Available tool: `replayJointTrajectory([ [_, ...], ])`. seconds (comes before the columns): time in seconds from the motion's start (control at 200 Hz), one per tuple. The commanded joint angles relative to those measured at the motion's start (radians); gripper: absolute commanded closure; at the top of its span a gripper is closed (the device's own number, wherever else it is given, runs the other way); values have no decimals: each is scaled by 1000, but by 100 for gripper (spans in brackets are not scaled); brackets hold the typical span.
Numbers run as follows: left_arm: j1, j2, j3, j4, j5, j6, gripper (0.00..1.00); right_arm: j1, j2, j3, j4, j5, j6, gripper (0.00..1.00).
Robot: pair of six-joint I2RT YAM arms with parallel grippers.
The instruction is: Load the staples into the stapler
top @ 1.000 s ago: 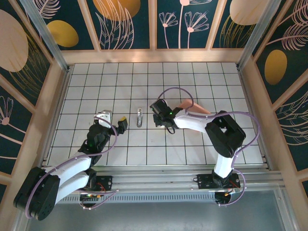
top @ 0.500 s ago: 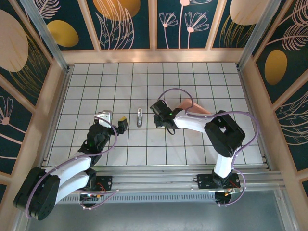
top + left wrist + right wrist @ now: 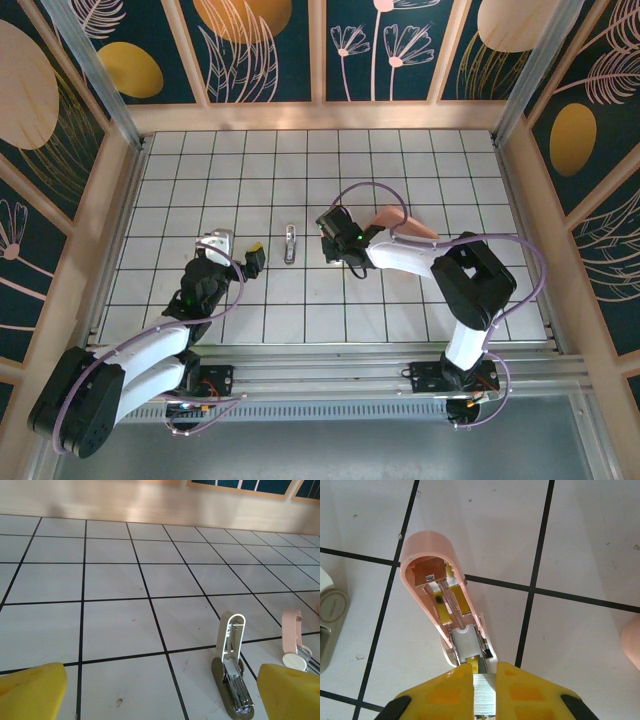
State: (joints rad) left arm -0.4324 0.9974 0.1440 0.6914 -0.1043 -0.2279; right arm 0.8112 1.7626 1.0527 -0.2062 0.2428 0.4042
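A whitish-grey mini stapler (image 3: 290, 243) lies open on the tiles, its lid standing up and its metal rail bare (image 3: 231, 672). My left gripper (image 3: 160, 695) is open just left of it, with nothing between the yellow fingers. A second, pink mini stapler (image 3: 445, 595) lies open under my right gripper (image 3: 484, 680), showing its spring and white channel. That gripper is shut on the staples (image 3: 484, 696), a silvery strip held at the near end of the pink stapler's channel. In the top view the right gripper (image 3: 332, 236) sits one tile right of the whitish stapler.
A pink rounded tray (image 3: 405, 222) lies just right of the right wrist, and its edge (image 3: 632, 640) shows in the right wrist view. Wooden walls (image 3: 320, 118) ring the tiled floor. The whitish stapler's base (image 3: 330, 625) sits close to the pink stapler's left.
The right arm has edged slightly to the right with the staples still held. The left arm and the whitish stapler have not moved.
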Motion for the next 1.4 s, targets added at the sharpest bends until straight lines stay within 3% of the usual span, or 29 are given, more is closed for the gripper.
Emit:
replayJointTrajectory([
  [0.0,-3,-12,24,-4,17,15,3,-4,9,-8,14,6,-16,87],
  [1.396,-4,-9,28,-4,20,18,3,15,43,5,-8,6,-27,88],
])
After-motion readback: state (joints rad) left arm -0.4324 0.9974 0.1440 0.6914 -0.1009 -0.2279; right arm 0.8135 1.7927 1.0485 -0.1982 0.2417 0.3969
